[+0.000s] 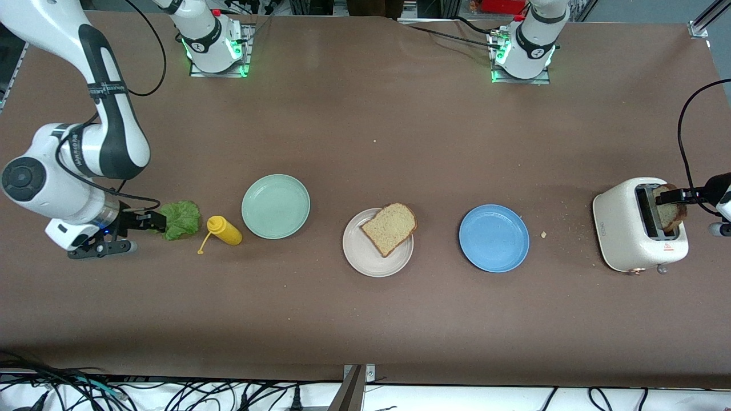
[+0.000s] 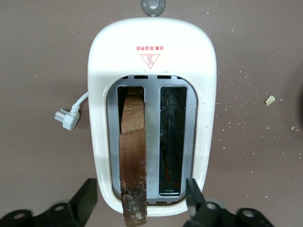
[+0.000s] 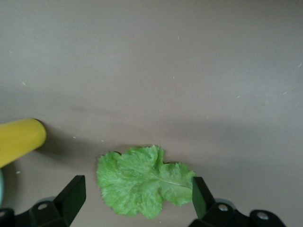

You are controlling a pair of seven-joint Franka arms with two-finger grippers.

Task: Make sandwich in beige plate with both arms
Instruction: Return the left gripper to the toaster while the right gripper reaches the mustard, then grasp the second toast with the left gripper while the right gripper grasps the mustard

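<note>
The beige plate (image 1: pixel 365 260) lies mid-table with one tan bread slice (image 1: pixel 389 228) on it, overhanging its rim. A second, darker slice (image 1: pixel 673 214) stands in a slot of the white toaster (image 1: pixel 628 234) at the left arm's end. My left gripper (image 1: pixel 675 197) is open over the toaster. In the left wrist view its fingers (image 2: pixel 87 198) straddle the slice (image 2: pixel 132 156) and the toaster's end (image 2: pixel 151 47). The green lettuce leaf (image 1: pixel 181 218) lies flat at the right arm's end. My right gripper (image 1: pixel 154 220) is open well above it.
A yellow squeeze bottle (image 1: pixel 224 230) lies beside the lettuce, also in the right wrist view (image 3: pixel 19 139). A mint-green plate (image 1: pixel 276 206) and a blue plate (image 1: pixel 494 238) flank the beige plate. Crumbs (image 1: pixel 543 234) lie near the toaster, and its plug (image 2: pixel 66 117) lies beside it.
</note>
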